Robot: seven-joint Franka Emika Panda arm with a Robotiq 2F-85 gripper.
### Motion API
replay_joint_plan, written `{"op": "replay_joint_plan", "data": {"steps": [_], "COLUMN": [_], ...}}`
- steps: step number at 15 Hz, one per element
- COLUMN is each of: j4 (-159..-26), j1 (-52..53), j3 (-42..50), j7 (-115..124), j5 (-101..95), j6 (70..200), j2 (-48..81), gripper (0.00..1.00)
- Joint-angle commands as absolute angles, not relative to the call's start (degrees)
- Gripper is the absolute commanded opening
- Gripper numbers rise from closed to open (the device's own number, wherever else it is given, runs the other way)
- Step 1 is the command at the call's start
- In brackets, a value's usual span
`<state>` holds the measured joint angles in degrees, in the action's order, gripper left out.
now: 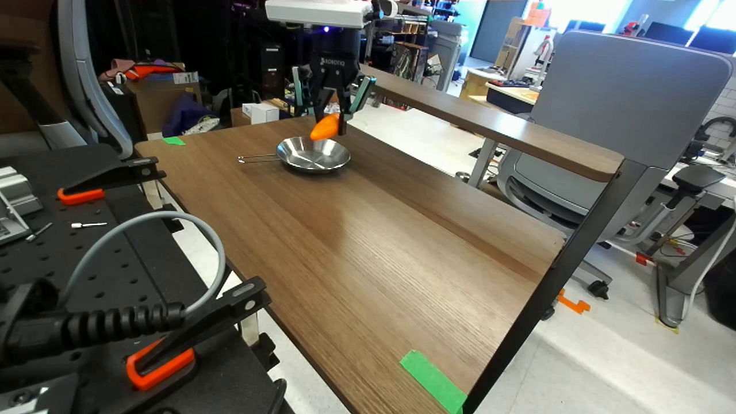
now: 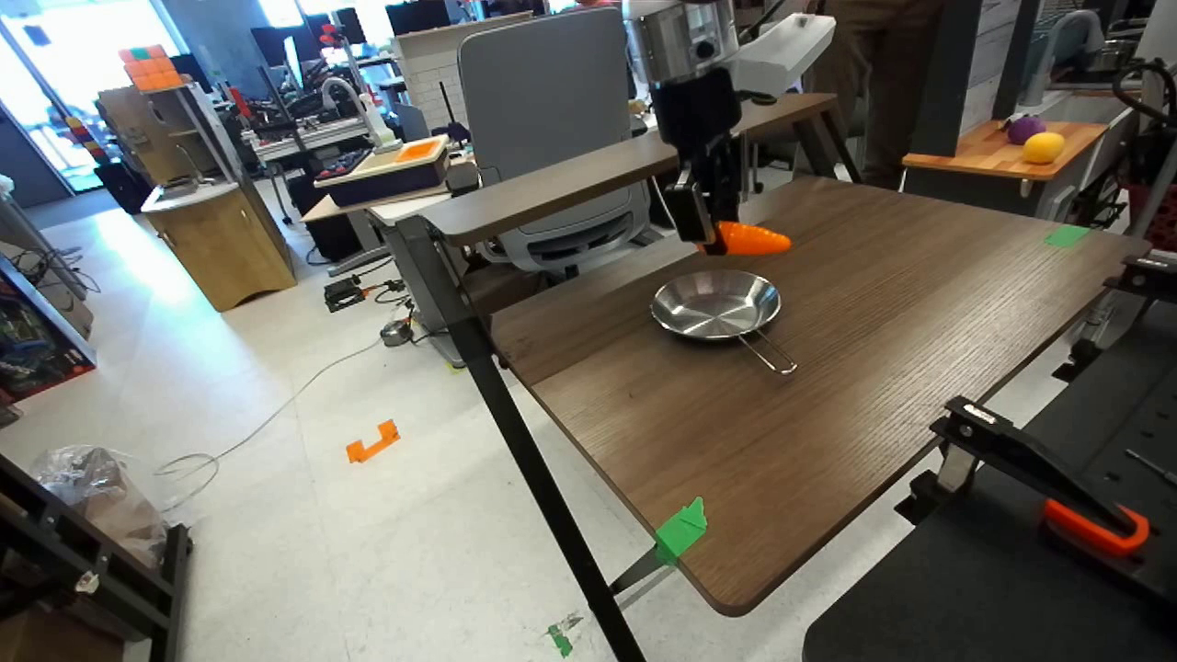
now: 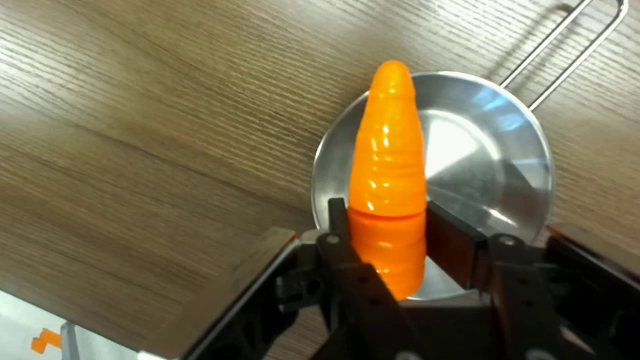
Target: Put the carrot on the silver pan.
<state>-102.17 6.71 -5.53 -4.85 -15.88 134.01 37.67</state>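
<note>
If we loosen the fingers pinching the carrot, its tip, at wrist-view upper centre, may miss the pan.

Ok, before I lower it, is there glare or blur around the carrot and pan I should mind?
Probably minor. Wrist view: white glare on the silver pan and small highlights on the carrot, but its outline reads clearly; the fingers are dark, their nearest parts soft. Both exterior views: windows burn out to white, away from carrot and pan, which look small but distinct.
</note>
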Motion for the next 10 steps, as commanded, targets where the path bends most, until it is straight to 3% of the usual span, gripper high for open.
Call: {"op": "replay_joint_plan", "data": {"steps": [1,10], "j4": [-100.92,-100.62], "j1": [6.97,7.56], "j3": [-6.3,-6.6], "j7": [-10.66,-11.55], "j5": [-15.73,-16.26], "j6": [134.53,133.88], "j2": [37.79,38.67], "gripper": [0.15,0.15]}}
